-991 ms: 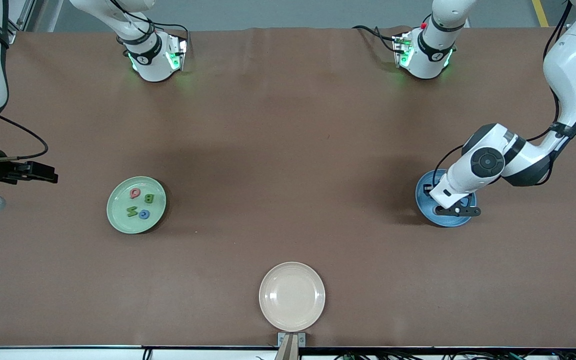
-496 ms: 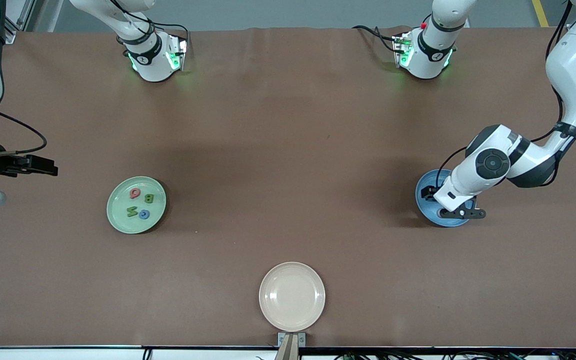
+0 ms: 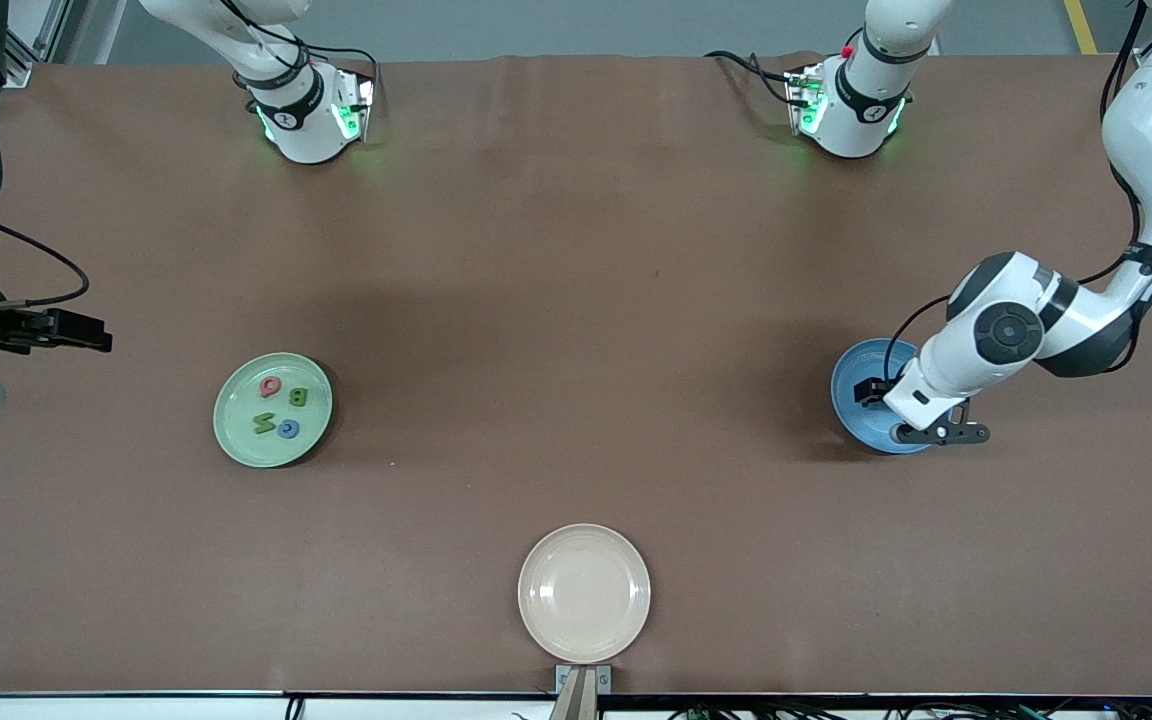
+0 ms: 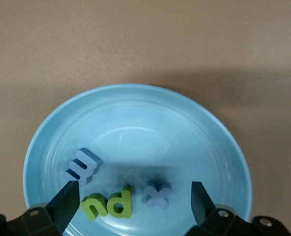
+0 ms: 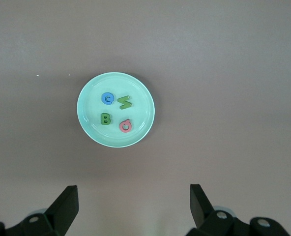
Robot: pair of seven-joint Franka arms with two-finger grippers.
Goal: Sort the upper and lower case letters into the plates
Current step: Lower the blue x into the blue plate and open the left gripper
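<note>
— Where did we have the left pincer (image 3: 926, 432) at that moment?

— Over the sky blue plate (image 3: 854, 382), near its middle, at the left arm's end of the worktop (image 3: 576, 300). In the left wrist view its fingers (image 4: 66, 202) were spread wide with nothing between them.

— And what lay under it?

— Four letters in the blue plate: the blue m (image 4: 83, 165), the green u (image 4: 96, 205) and green p (image 4: 120, 200) touching side by side, and the blue x (image 4: 157, 191) just beside them. All sat in the gap between the fingers.

— The other half?

— In the mint green plate (image 3: 236, 432) toward the right arm's end: the red Q (image 3: 270, 385), green B (image 3: 298, 396), green N (image 3: 264, 423) and blue C (image 3: 287, 429). The right pincer (image 3: 86, 331) waited over bare worktop by that end, also wide open and empty.

— Anything we couldn't make out?

— From the front, the left arm hid the blue plate's letters entirely. We judged the sorting looked finished; the m, too, sat among the lower-case ones. The beige plate (image 3: 584, 593) held nothing.
</note>
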